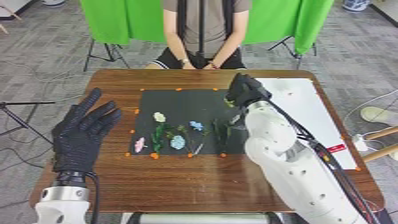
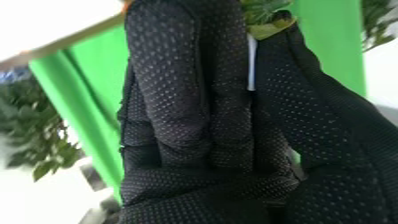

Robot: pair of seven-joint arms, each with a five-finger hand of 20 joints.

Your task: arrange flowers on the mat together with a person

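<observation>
My right hand [image 1: 246,90] is at the far right corner of the dark grey square mat [image 1: 178,104], with a green leafy sprig with a yellowish part [image 2: 266,29] pinched between my thumb and fingers. I have a narrow whitish strip [image 2: 251,65] between them too, just beside the sprig.

My left hand [image 1: 82,132] is at the left side of the brown wooden table [image 1: 213,182], fingers spread and nothing in them.

On the mat, toward my left, lie a cream-white flower [image 1: 160,117], a pink flower [image 1: 139,145] near the left edge and a large pale blue flower [image 1: 178,142]. A smaller blue flower [image 1: 196,125] lies nearer the middle. I see dark green leaves [image 1: 158,137] between the pink flower and the pale blue one. Small orange pieces [image 1: 155,156] dot the mat's border, and a white board [image 1: 289,95] lies on the table to its right.
</observation>
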